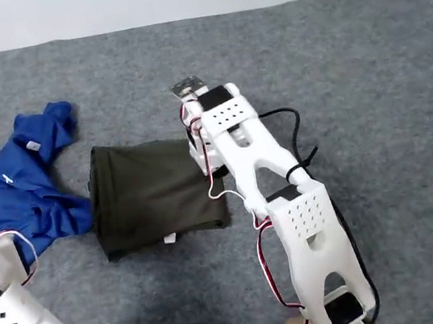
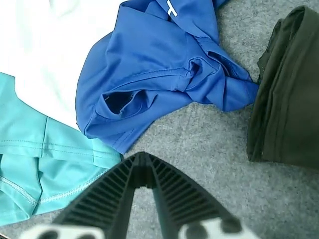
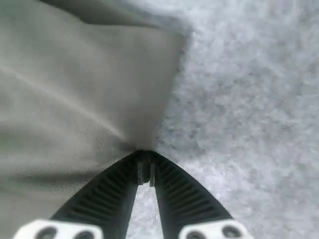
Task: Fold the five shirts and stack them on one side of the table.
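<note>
My right hand (image 3: pixel 144 160) pinches the edge of the olive shirt (image 1: pixel 152 192), centre frame. So thin a bite could slip and spill the fold. My left hand (image 2: pixel 143 160) is pressed together, empty.

Dark olive shirt (image 1: pixel 152 192): folded to a rough rectangle, lying flat, layered edges showing along one side.
Blue shirt (image 1: pixel 28 186): unfolded, crumpled in a heap, just left of the dark olive shirt and touching its edge.
White shirt (image 2: pixel 45 50): spread smooth, partly under the blue shirt.
Teal shirt (image 2: pixel 30 164): rumpled, stitched hems showing, adjoining the white shirt and the blue shirt.
</note>
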`<state>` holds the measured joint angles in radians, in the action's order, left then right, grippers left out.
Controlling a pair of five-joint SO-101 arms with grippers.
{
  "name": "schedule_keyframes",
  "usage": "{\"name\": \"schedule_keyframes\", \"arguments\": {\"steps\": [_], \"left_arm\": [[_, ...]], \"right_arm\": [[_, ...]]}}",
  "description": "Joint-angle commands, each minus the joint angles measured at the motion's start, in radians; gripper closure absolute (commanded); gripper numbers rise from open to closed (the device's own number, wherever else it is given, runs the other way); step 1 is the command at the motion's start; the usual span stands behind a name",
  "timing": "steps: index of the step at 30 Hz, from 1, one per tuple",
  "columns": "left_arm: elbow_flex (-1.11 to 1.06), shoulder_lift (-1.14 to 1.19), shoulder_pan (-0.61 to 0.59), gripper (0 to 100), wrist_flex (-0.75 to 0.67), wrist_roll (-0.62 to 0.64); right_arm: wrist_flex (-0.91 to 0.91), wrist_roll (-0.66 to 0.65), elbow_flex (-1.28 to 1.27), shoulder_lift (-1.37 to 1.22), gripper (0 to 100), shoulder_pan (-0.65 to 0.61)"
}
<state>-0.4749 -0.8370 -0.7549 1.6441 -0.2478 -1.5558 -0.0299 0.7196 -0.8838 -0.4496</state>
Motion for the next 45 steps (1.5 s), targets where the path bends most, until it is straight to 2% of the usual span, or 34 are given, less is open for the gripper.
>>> {"name": "schedule_keyframes", "arguments": {"steps": [1,10,16,18,22,24,27,33,38,45], "left_arm": [[0.002,-0.02,0.005,100,-0.018,-0.008],[0.002,-0.02,0.006,100,-0.018,-0.008],[0.002,-0.015,0.008,100,-0.018,-0.008],[-0.007,-0.011,0.058,100,-0.018,-0.006],[-0.048,-0.011,0.278,100,-0.029,-0.006],[-0.064,-0.011,0.371,100,-0.074,0.0],[-0.087,0.04,0.44,100,-0.141,0.023],[-0.044,0.344,0.514,100,-0.16,0.048],[0.064,0.586,0.545,100,-0.155,0.043],[0.183,0.767,0.609,100,-0.155,0.043]], "right_arm": [[-0.05,0.014,0.097,0.102,98.6,0.005],[-0.124,0.017,0.12,0.245,98.3,-0.107],[-0.087,0.018,0.118,0.205,98.7,-0.163],[-0.085,0.018,0.12,0.189,98.7,-0.173],[-0.136,0.018,0.121,0.22,98.7,-0.163],[-0.179,0.017,0.121,0.255,98.7,-0.14],[-0.229,0.017,0.12,0.318,98.7,-0.091],[-0.236,0.015,0.112,0.469,98.8,0.054],[-0.236,0.015,0.003,0.57,98.8,0.174],[-0.232,0.015,-0.204,0.723,98.8,0.286]]}}
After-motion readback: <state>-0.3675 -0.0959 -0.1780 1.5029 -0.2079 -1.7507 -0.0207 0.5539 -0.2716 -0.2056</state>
